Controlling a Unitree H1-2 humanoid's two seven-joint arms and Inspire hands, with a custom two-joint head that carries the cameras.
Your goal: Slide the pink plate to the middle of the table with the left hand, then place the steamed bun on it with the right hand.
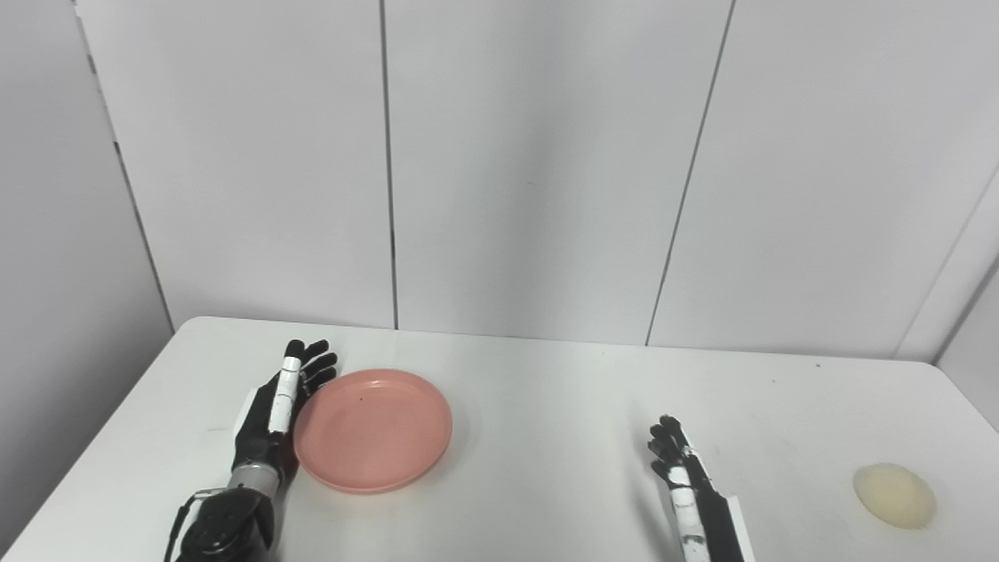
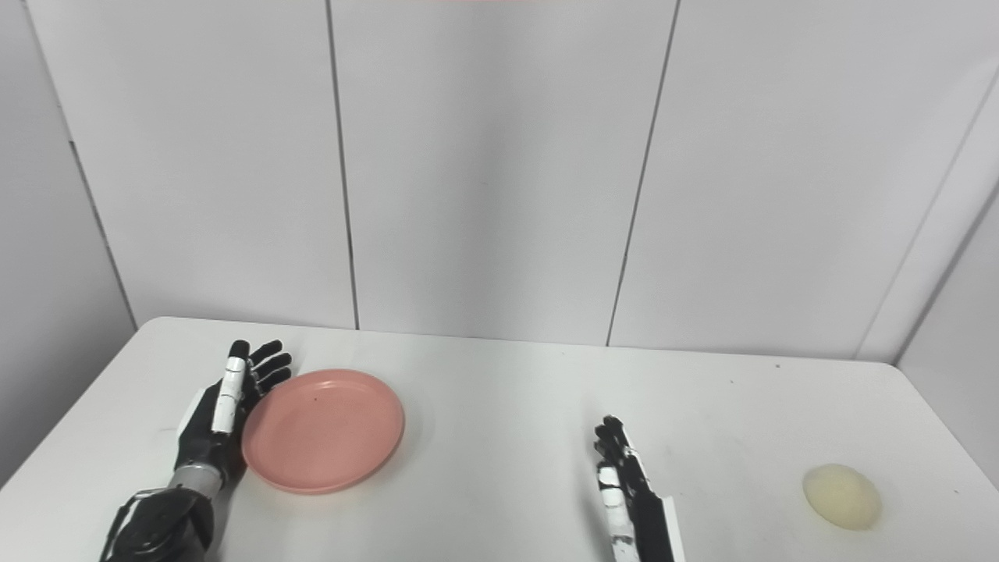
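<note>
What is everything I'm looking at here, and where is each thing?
pink plate: one, pink, empty, left part of the table.
steamed bun: one, pale cream, near the table's right edge, far from the plate.
table: one, white, spanning the foreground.
wall panels: several, light grey, behind the table.
left hand: one, black and white, open, fingers straight, against the plate's left rim.
right hand: one, black and white, open, between plate and bun, holding nothing.

Table: the white rectangular tabletop (image 1: 546,390) before me has rounded far corners.
Wall: pale grey flat panels (image 1: 538,156) with thin dark vertical seams stand behind it.
Light: even, soft.
</note>
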